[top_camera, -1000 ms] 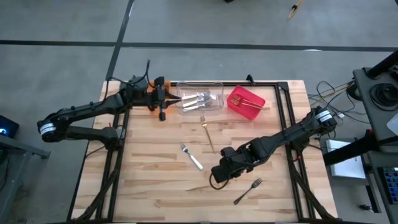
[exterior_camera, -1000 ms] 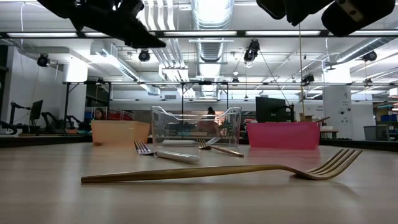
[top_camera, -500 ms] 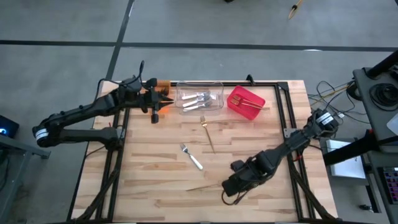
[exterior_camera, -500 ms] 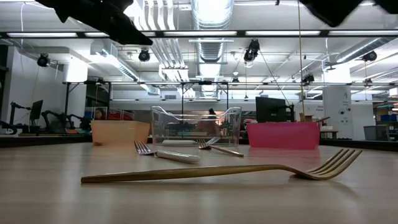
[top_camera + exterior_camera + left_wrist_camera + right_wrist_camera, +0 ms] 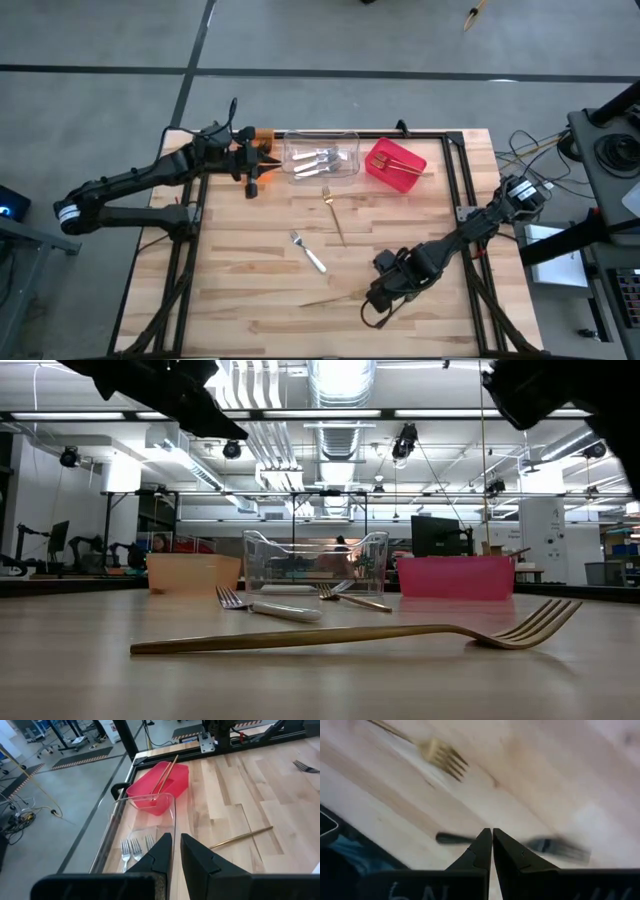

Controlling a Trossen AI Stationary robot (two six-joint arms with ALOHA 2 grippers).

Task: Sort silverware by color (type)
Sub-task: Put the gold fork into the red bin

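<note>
**Near the front of the counter, the right tool is above a dark fork**

Over the front right part of the light wooden counter (image 5: pixel 250 280) the right tool (image 5: pixel 492 837) has its fingers pressed together and holds nothing. Just beyond its tips a slim black fork (image 5: pixel 555 847) lies flat on the wood, and a gold fork (image 5: pixel 440 754) lies a little farther away.

At the back left, the left tool (image 5: pixel 252 170) is beside the clear plastic bin (image 5: pixel 350 145), almost fully closed, also with nothing between its fingers. Silver forks (image 5: pixel 318 158) lie inside this clear bin. The red plastic bin (image 5: pixel 378 172) next to it holds gold utensils (image 5: pixel 400 160). One more gold fork (image 5: pixel 334 214) and a silver-white fork (image 5: pixel 308 252) lie free in the middle of the counter.
</note>
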